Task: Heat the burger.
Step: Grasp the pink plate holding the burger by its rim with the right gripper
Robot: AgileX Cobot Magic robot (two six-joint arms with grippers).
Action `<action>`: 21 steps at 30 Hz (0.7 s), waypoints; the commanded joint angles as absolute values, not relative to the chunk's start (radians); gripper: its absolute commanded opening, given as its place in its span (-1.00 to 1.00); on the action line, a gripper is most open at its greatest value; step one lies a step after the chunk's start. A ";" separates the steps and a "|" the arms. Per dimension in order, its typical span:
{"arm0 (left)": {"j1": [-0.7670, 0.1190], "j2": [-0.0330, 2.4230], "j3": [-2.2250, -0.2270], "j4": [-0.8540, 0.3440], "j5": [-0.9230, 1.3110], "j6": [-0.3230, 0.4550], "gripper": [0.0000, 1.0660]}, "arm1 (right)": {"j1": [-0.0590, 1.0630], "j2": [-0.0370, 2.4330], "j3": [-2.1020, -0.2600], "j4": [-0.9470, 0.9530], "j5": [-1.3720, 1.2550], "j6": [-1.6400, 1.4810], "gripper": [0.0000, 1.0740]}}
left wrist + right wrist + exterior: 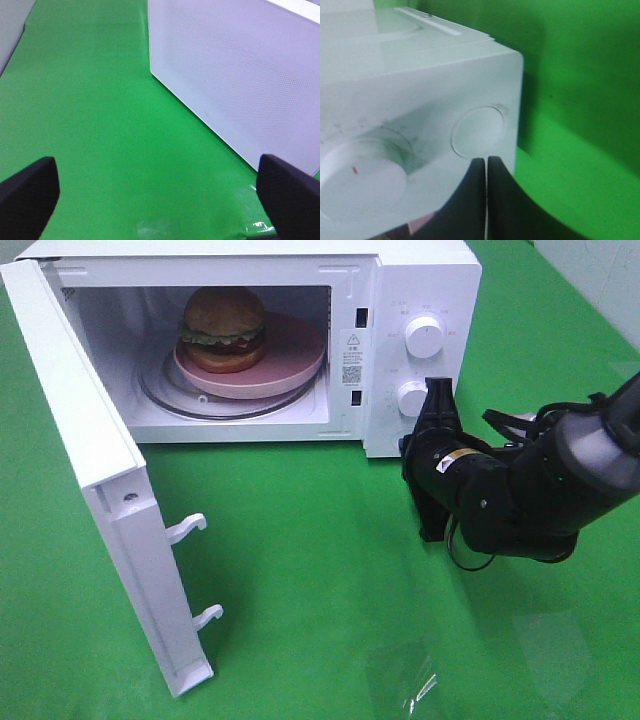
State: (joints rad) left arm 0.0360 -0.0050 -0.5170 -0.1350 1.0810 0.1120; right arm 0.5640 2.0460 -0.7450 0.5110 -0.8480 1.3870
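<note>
The burger (222,328) has a golden bun, a green lettuce edge and red-brown layers. It sits on a pink plate (300,350) on the glass turntable (165,395) inside the open microwave (420,280). My right gripper (437,390) is shut with nothing between its fingers, and its tips are right by the lower knob (411,397) of the control panel. In the right wrist view the shut right gripper (486,162) points at the white panel, between a knob (360,182) and a round mark (477,132). My left gripper (160,200) is open and empty over the green cloth, beside the door's outer face (240,75).
The microwave door (100,480) is swung wide toward the front left, its two latch hooks (190,528) sticking out. The upper knob (424,337) sits above the lower one. Green cloth (300,570) covers the table in front of the oven.
</note>
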 commanded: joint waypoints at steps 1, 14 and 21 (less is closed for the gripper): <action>0.038 -0.023 -0.516 -0.136 1.069 0.109 0.87 | 0.570 1.996 -0.721 0.469 -0.774 1.330 -1.00; 0.038 -0.023 -0.516 -0.136 1.069 0.109 0.87 | 0.570 1.729 -0.656 0.243 -0.428 0.955 -0.96; 0.038 -0.023 -0.516 -0.136 1.069 0.109 0.87 | 0.570 1.634 -0.673 0.108 -0.223 0.792 -0.96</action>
